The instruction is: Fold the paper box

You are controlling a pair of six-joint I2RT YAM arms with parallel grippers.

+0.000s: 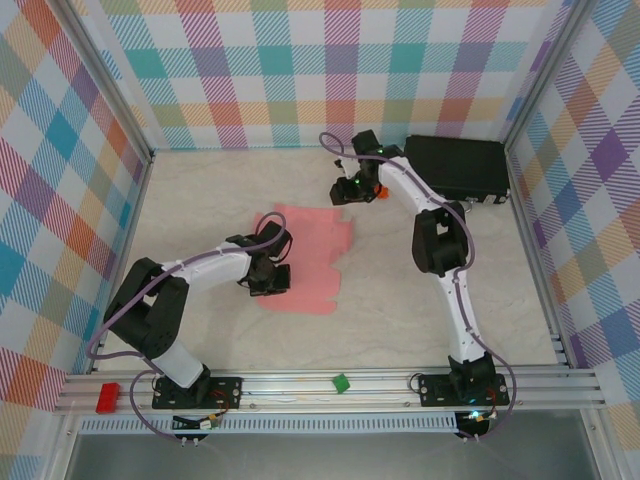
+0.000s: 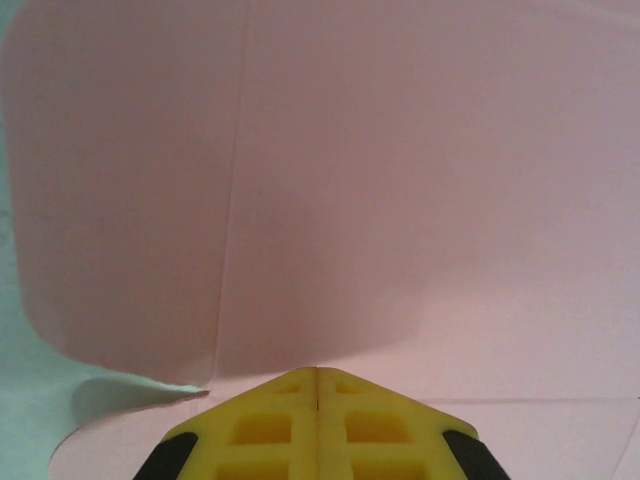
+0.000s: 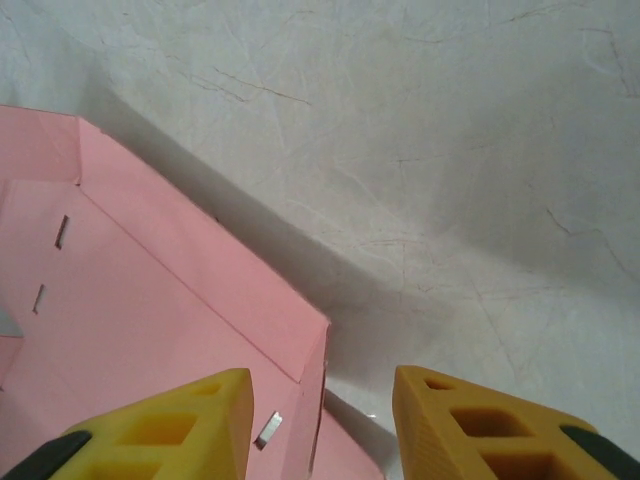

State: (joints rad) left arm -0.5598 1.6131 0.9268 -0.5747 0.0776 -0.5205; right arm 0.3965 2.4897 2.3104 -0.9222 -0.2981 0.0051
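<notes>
Yellow-fingered left gripper (image 1: 270, 268) was fully closed, tips down on the left part of the paper box (image 1: 310, 262), which lay mid-table (image 1: 450, 310). Whether card was pinched could not be told. Risk: any drag would crease or skew the sheet. Box was mostly flat, with nothing in it. Right gripper (image 3: 320, 400) stood about half open, holding nothing, over the raised far-right corner; closing off-line could crush it. Black case (image 1: 458, 165), back right, was lidded, contents unseen.
</notes>
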